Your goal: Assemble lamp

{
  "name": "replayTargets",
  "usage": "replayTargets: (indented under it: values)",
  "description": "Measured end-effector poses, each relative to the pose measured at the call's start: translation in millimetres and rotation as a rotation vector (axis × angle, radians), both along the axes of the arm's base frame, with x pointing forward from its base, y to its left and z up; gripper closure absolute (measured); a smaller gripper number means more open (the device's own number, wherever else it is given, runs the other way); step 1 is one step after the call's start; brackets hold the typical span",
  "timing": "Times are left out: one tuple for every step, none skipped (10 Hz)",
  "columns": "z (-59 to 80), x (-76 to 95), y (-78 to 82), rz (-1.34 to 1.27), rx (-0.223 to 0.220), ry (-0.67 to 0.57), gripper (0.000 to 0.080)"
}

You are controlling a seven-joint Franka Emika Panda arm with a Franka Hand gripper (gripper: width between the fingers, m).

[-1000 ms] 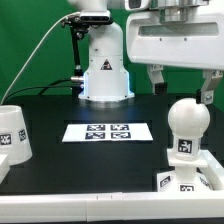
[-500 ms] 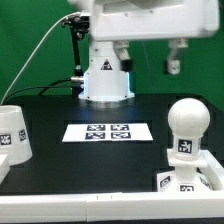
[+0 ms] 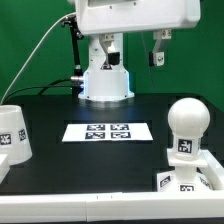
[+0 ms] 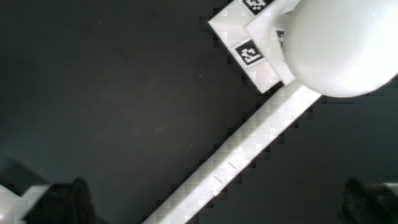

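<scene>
The white round-headed bulb (image 3: pixel 186 120) stands upright in the square stepped base (image 3: pixel 191 180) at the front of the exterior view's right. The tapered shade (image 3: pixel 12 132) stands at the far left edge. My gripper (image 3: pixel 133 55) hangs high over the front of the table, open and empty, well apart from all the parts. In the wrist view the bulb head (image 4: pixel 333 48) and a tagged corner of the base (image 4: pixel 254 50) show far from my gripper (image 4: pixel 210 205), whose dark fingers (image 4: pixel 45 200) sit wide apart.
The marker board (image 3: pixel 108 131) lies flat in the middle of the black table. The white robot pedestal (image 3: pixel 105 78) stands at the back. A long white strip (image 4: pixel 249 150) runs diagonally under the wrist camera.
My gripper has moved up and toward the exterior view's left, away from above the bulb. It stays open. The lamp parts have not moved.
</scene>
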State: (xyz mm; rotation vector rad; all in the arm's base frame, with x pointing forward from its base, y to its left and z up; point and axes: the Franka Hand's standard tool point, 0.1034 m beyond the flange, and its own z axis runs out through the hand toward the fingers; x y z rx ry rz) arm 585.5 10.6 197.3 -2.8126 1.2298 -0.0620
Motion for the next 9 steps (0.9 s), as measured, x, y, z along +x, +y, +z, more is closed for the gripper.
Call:
replayTargets:
  values:
    - [-1.5, -1.6, -1.8, 0.011, 0.001, -0.002, 0.0101]
    - [-9.8, -17.5, -11.8, 0.037, 0.009, 0.005, 0.0101]
    - [-14.7, -44.5, -25.1, 0.049, 0.023, 0.035, 0.0101]
    - [-17.3, -62.7, -43.8, 0.097, 0.028, 0.042, 0.0101]
    - [-21.5, -77.5, -71.8, 0.099, 0.02, 0.045, 0.0101]
    - [-18.8, -73.9, -88.0, 0.07, 0.006, 0.017, 0.0101]
    - [-19.0, -72.9, -87.0, 0.071, 0.005, 0.014, 0.0101]
    - [-19.8, -73.0, -86.4, 0.072, 0.004, 0.016, 0.0101]
    - [-20.2, -73.1, -86.5, 0.072, 0.004, 0.017, 0.0101]
